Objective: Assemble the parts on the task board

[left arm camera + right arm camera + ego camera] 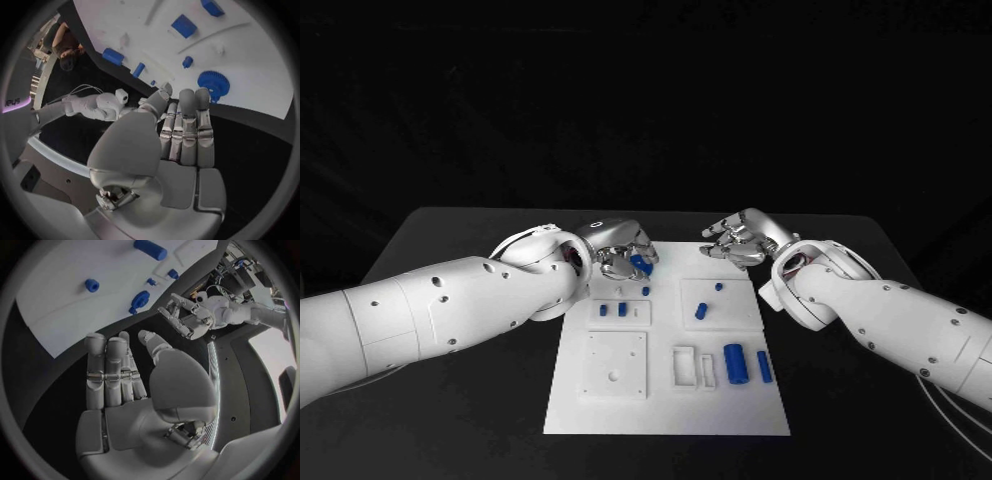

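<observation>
1. Black surface (473, 420) spreads before me, with plain darkness behind it and no wall or furniture to make out.
2. My task board (668, 400), a white plate, lies in the middle of the surface, its long side running away from me.
3. On the board, two blue cylinders (734, 362) lie side by side near its right edge, next to a white open frame (685, 366).
4. Smaller blue parts (610, 310) stand in a raised white block on the board's left half; two more sit in a block (710, 302) on the right half.
5. A white square plate with holes (616, 365) rests on the near left of the board.
6. My left hand (620, 250) hovers over the board's far left corner; a blue gear (213, 83) lies on the board right by its fingertips. Its wrist view shows the fingers straight and together, holding nothing.
7. My right hand (740, 243) hangs over the far right corner, well apart from the left; its fingers are extended and empty in its own wrist view.
</observation>
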You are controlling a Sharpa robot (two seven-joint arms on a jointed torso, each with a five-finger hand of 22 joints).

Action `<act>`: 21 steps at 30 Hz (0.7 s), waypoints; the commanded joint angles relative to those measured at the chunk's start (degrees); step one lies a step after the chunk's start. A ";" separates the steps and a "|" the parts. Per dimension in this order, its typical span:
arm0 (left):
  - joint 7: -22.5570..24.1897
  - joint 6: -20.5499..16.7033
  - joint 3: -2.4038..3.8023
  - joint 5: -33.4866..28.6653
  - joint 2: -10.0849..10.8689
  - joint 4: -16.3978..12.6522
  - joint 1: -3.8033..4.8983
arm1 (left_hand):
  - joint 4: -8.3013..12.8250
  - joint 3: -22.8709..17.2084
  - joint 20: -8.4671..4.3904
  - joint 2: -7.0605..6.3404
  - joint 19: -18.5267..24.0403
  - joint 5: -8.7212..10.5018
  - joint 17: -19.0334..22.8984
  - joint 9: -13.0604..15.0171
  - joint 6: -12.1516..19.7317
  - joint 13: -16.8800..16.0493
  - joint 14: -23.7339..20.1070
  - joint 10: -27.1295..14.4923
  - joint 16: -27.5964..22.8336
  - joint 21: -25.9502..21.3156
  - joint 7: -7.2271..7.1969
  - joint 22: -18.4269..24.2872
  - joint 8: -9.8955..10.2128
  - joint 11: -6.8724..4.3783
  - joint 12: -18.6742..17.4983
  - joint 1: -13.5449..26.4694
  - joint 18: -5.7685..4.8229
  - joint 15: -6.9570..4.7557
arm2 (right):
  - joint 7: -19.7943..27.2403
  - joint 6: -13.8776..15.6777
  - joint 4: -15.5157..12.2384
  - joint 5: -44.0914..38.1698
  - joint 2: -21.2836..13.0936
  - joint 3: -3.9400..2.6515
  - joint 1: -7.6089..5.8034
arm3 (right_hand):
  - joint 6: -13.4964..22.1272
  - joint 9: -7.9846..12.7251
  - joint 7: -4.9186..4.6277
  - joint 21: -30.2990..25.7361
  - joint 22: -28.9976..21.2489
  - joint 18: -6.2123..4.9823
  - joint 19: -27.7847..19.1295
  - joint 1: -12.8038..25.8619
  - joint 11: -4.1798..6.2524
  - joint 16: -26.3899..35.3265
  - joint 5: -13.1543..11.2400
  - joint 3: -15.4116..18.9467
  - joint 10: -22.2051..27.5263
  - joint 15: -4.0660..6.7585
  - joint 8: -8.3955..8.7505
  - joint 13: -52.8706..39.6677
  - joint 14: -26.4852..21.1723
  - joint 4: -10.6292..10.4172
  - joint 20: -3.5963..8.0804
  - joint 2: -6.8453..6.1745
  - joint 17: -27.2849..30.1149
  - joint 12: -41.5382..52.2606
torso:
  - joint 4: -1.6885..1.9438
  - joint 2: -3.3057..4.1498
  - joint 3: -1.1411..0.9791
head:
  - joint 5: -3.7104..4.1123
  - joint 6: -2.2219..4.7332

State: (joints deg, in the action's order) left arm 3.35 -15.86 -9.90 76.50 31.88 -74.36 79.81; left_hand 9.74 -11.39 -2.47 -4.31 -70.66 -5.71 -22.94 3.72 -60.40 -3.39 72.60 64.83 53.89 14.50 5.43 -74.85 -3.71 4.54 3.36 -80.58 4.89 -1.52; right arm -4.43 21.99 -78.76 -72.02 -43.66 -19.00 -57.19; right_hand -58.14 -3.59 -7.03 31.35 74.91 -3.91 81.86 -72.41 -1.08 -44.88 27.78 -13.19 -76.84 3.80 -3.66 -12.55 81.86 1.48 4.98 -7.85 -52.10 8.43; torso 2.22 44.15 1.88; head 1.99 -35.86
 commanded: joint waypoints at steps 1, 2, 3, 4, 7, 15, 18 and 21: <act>0.80 2.15 -0.22 7.06 -0.52 0.40 -0.10 | -0.31 -0.58 0.08 -0.62 -0.30 -0.38 0.26 -0.02 -0.25 0.04 -0.56 0.98 0.52 -0.15 -0.09 -0.77 0.12 0.00 -0.07 -0.07 0.37 0.16 | 1.47 1.63 -0.11 1.24 0.10 -0.10 0.02 | 0.31 -0.04 -0.11 -0.48 3.59 -1.13 0.01 0.52 -0.50 -0.38 -0.03 -0.34 -0.15 -0.67 0.10 4.29 -0.02 -0.37 -0.58 -0.16 0.28 -2.90 | 0.05 0.03 0.02 | 0.06 -0.05; 0.68 2.46 -0.33 7.58 -0.67 0.58 -0.13 | -0.41 -0.97 0.11 -0.83 -0.24 -0.62 0.45 -0.03 -0.25 0.04 -0.67 1.11 0.69 -0.21 -0.11 -1.08 0.13 -0.03 -0.08 -0.03 0.38 0.20 | 1.60 1.83 -0.12 1.39 0.13 -0.13 0.02 | 0.26 -0.05 -0.12 -0.52 3.60 -1.20 0.03 0.59 -0.73 -0.44 -0.07 -0.48 0.12 -0.76 0.07 5.26 -0.03 -0.48 -0.68 -0.18 0.36 -3.56 | 0.07 0.03 0.03 | 0.10 -0.08; 0.60 2.65 -0.41 7.95 -0.79 0.74 -0.16 | -0.44 -1.14 0.12 -0.95 -0.23 -0.69 0.54 -0.03 -0.26 0.05 -0.73 1.14 0.77 -0.24 -0.12 -1.22 0.14 -0.04 -0.10 -0.02 0.38 0.22 | 1.73 2.00 -0.13 1.51 0.17 -0.17 0.02 | 0.25 -0.05 -0.20 -0.68 3.57 -1.28 0.00 0.65 -0.82 -0.45 -0.04 -0.62 0.24 -0.87 0.09 6.01 -0.08 -0.56 -0.77 -0.23 0.44 -3.99 | 0.06 0.04 0.04 | 0.11 -0.10; 0.51 2.85 -0.51 8.37 -0.95 0.95 -0.20 | -0.57 -1.44 0.13 -0.96 -0.18 -0.84 0.70 -0.01 -0.42 0.03 -0.80 1.26 0.83 -0.30 0.01 -1.21 0.10 -0.01 -0.04 0.03 0.40 0.23 | 1.90 2.21 -0.13 1.72 0.21 -0.21 0.02 | 0.25 -0.05 -0.24 -1.04 3.51 -1.38 -0.06 0.73 -0.99 -0.45 -0.05 -0.76 0.50 -0.98 0.09 6.76 -0.12 -0.65 -0.87 -0.31 0.54 -4.36 | 0.05 0.02 0.03 | 0.10 -0.12; 0.36 3.21 -0.74 9.17 -1.42 1.60 -0.45 | -0.79 -1.74 0.28 -1.31 0.02 -1.02 1.04 -0.02 -0.49 0.02 -1.13 0.91 0.90 -0.53 0.16 -1.18 0.12 0.15 -0.03 0.22 0.43 0.40 | 2.41 2.79 -0.08 2.78 0.35 -0.37 0.02 | 0.15 -0.04 -0.38 -5.27 2.61 -2.08 -0.74 1.05 -1.69 0.36 -0.07 -1.72 2.22 -1.43 0.09 8.69 -0.45 -0.98 -1.40 -0.68 1.92 -4.60 | 0.05 0.00 0.04 | 0.11 -0.14; 0.15 3.81 -0.90 10.03 -2.11 2.62 -1.03 | -1.28 -1.96 0.51 -1.54 0.45 -1.63 1.93 -0.02 -0.66 0.02 -1.95 0.15 0.46 -1.23 0.49 -1.11 0.12 0.40 -0.03 0.23 0.48 0.61 | 4.14 5.81 0.28 6.66 0.52 -0.69 0.01 | 0.36 -0.03 -1.19 -22.49 -3.50 -2.16 -9.12 0.72 -3.78 8.88 0.32 -2.33 8.23 -3.72 0.11 8.96 -10.63 -0.63 -3.56 -1.20 9.04 -4.43 | 0.00 -0.01 0.08 | 0.16 -0.23; -0.03 4.01 -0.92 10.15 -2.29 2.99 -1.12 | -1.50 -2.11 0.55 -1.53 0.46 -1.79 2.23 -0.02 -0.67 0.02 -1.91 0.38 0.32 -1.50 0.61 -1.11 0.12 0.39 -0.04 0.30 0.49 0.65 | 5.52 7.02 0.66 11.08 0.54 -0.79 0.01 | 1.02 -0.01 -1.89 -27.76 -13.23 -1.08 -20.20 -0.02 -5.37 20.88 -0.24 -3.46 11.52 -7.04 0.14 9.08 -19.07 -0.17 -6.86 -0.80 20.63 -4.57 | 0.02 -0.01 0.02 | 0.17 -0.25; -0.15 4.15 -0.93 10.19 -2.44 3.37 -1.16 | -1.61 -2.32 0.55 -1.47 0.39 -1.96 2.36 -0.02 -0.71 0.02 -1.90 0.56 0.32 -1.62 0.69 -1.15 0.12 0.37 -0.03 0.30 0.51 0.66 | 6.85 7.17 0.96 14.81 0.55 -0.85 0.00 | 1.92 0.03 -2.16 -27.82 -33.57 -1.23 -26.44 0.02 -6.41 33.63 -0.27 -4.03 13.80 -10.00 0.15 9.13 -19.56 0.38 -10.53 -0.60 38.27 -4.38 | 0.07 -0.03 0.00 | 0.19 -0.26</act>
State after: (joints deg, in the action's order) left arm 3.26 -12.76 -10.85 85.50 29.65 -71.11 78.67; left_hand 8.19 -13.49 -2.05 -5.21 -70.23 -7.49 -20.65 3.73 -60.92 -3.40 70.70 65.22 54.58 13.12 5.96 -74.94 -3.71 4.94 3.36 -80.28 4.90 -0.94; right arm -0.86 27.08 -77.88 -63.59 -43.16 -19.80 -57.20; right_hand -56.70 -3.62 -9.26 3.89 44.19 -6.27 56.77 -72.56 -7.30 -13.31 27.74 -16.94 -63.54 -5.56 -3.66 -3.45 63.16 1.81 -4.91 -8.90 -16.32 4.08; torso 2.24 44.15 1.92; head 2.16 -36.11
